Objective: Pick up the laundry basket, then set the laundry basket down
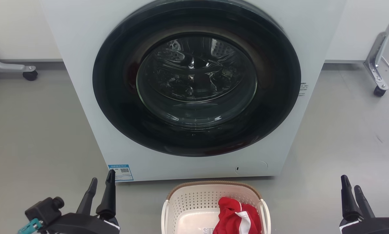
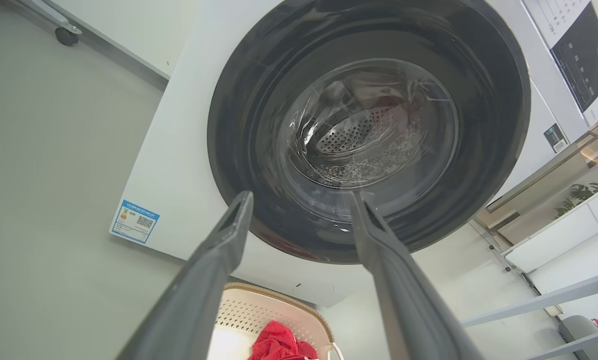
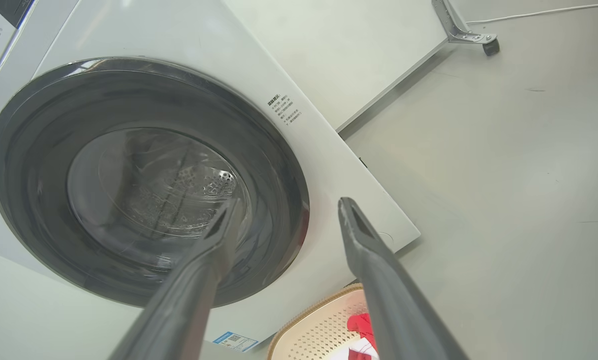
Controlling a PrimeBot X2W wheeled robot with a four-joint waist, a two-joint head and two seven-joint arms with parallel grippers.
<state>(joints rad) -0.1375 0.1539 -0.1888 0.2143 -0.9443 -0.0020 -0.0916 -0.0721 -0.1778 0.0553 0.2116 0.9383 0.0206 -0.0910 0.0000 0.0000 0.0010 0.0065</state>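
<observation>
Laundry basket [image 1: 194, 201] in the head view stands on the grey floor [image 1: 35, 130] just in front of the white washer [image 1: 84, 81], at the bottom middle of the frame and cut off by its lower edge. It is cream-white perforated plastic with a brown woven-look rim, pale loop handles at both sides and a small printed sticker [image 1: 208, 230] on its inner bottom. A red garment with white trim [image 1: 235, 216] lies bunched in its right half, and the left half of the bottom is bare. The washer's round dark door [image 1: 196, 78] is closed. The left tool [image 1: 102, 177] sits low at the left and the right tool [image 1: 350, 182] low at the right, both well apart from the laundry basket, released and grasping nothing. In the left wrist view the left tool [image 2: 300, 196] has its fingers spread before the washer door, with the basket's far end [image 2: 259, 310] and the red garment [image 2: 279, 342] below between them. In the right wrist view the right tool [image 3: 289, 202] is likewise spread and empty, and the basket [image 3: 319, 325] with the red garment [image 3: 361, 322] shows at the bottom edge by the washer's foot.
</observation>
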